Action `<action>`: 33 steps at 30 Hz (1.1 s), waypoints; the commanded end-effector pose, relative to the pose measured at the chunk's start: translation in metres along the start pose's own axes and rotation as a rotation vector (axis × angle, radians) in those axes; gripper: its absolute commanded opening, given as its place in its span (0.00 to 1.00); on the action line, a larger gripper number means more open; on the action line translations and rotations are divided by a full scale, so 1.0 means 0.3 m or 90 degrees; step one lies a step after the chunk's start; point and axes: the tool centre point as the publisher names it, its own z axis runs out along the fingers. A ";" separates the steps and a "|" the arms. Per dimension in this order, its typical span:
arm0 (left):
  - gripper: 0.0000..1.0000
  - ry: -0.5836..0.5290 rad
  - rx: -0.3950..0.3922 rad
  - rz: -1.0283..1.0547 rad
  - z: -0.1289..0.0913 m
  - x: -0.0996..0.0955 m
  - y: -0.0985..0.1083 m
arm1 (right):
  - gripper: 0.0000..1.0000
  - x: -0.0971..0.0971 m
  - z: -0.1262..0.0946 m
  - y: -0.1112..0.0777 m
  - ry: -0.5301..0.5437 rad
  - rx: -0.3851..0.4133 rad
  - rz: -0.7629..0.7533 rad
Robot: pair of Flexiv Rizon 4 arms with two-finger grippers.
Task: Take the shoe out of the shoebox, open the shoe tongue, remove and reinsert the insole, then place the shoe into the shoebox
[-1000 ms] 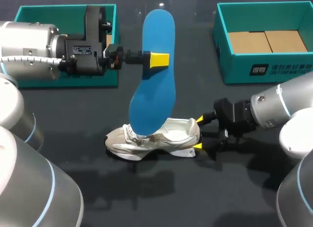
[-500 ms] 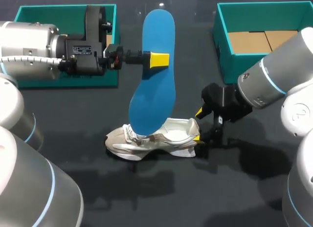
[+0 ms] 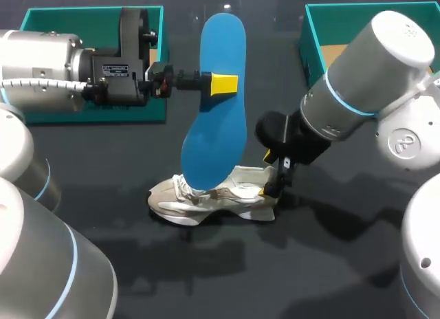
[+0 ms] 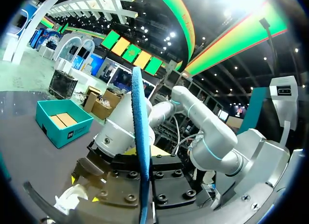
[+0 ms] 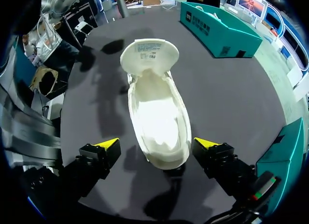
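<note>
A white shoe (image 3: 213, 195) lies on the dark table, toe to the left. In the right wrist view its tongue (image 5: 148, 52) is folded forward and the shoe (image 5: 157, 108) is hollow inside. My left gripper (image 3: 223, 84) is shut on the blue insole (image 3: 216, 113), which hangs upright with its lower end at the shoe's laces. The left wrist view has the insole (image 4: 140, 137) edge-on between the left gripper's fingers (image 4: 143, 185). My right gripper (image 3: 267, 173) is open above the heel, and its yellow fingertips (image 5: 107, 146) flank the heel without touching.
A teal shoebox (image 3: 41, 16) stands at the back left, partly behind my left arm. A second teal box (image 3: 323, 92) with a cardboard floor stands at the back right. In the right wrist view one teal box (image 5: 219, 33) lies beyond the toe.
My right arm has swung up and leftward, bringing its open gripper from beside the heel to over it. The left arm and insole have stayed still.
</note>
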 end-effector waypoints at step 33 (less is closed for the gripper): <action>0.00 0.000 -0.001 0.000 0.004 -0.001 -0.001 | 1.00 -0.087 0.037 0.122 -0.023 0.297 -0.052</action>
